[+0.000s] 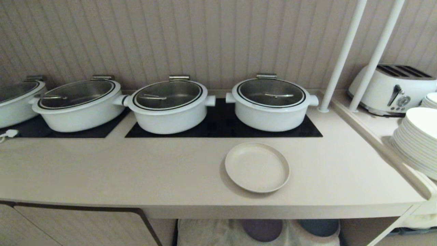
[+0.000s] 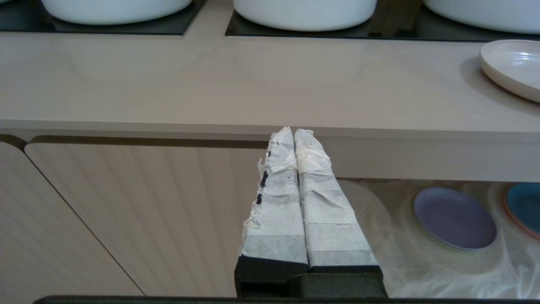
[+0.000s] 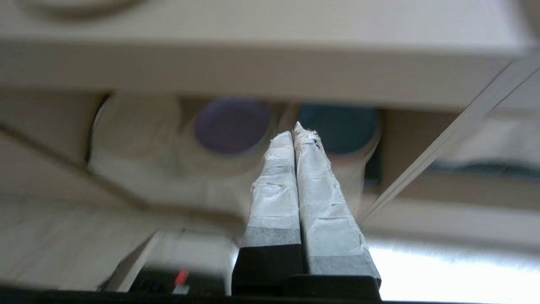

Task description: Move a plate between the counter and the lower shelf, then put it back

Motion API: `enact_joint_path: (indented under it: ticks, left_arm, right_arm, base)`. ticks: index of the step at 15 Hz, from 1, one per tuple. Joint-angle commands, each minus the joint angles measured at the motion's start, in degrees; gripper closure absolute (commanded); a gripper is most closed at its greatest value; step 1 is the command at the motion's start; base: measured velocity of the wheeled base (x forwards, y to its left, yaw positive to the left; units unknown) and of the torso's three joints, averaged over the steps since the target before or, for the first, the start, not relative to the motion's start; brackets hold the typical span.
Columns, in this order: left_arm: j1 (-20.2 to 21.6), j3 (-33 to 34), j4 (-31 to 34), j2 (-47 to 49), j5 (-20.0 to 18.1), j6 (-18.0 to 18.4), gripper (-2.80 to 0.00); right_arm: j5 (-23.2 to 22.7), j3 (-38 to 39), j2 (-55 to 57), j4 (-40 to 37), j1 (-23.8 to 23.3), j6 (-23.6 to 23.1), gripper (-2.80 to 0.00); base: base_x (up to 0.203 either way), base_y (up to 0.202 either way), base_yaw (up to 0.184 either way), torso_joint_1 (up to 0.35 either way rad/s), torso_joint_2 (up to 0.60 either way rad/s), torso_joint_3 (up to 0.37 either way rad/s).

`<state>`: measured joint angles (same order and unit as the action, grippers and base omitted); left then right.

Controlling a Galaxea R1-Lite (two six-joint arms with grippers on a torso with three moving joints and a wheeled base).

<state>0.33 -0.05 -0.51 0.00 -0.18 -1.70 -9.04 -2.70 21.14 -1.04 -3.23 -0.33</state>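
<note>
Your plate lies flat on the counter, near its front edge, just in front of the right-hand pot. Nothing grips it. Left gripper and right gripper are both clenched and empty, below counter height. The lower shelf holds purple and blue plates. Probably either not begun or already finished; you can't tell.

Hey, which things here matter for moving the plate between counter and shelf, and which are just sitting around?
For the job:
- cream plate
- counter
- lower shelf
- left gripper and right gripper, both shut and empty

Just lying about:
- white pots
- toaster
- stacked white plates
- purple plate
- blue plate
</note>
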Motion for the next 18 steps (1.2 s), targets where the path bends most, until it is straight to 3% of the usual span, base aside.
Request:
enact_joint_path:
  ticks: [1,6,18]
  left_arm:
    - [0.02,0.05,-0.02,0.00,0.01,-0.06,0.00]
    - [0.02,0.05,-0.02,0.00,0.01,-0.06,0.00]
    - [0.02,0.05,-0.02,0.00,0.01,-0.06,0.00]
  right_arm:
    - [2.70,-0.25,-10.86,-1.11,1.89,0.01,0.00]
    - [3.42,-1.61,-21.14,-5.70,3.58,4.81,0.00]
    - [4.56,-0.81,-21.14,-3.88,3.58,4.55,0.00]
  base:
    - [0.000,0.000,0.000,0.000,0.00,0.000]
    - [0.000,0.000,0.000,0.000,0.00,0.000]
    - [0.000,0.000,0.000,0.000,0.00,0.000]
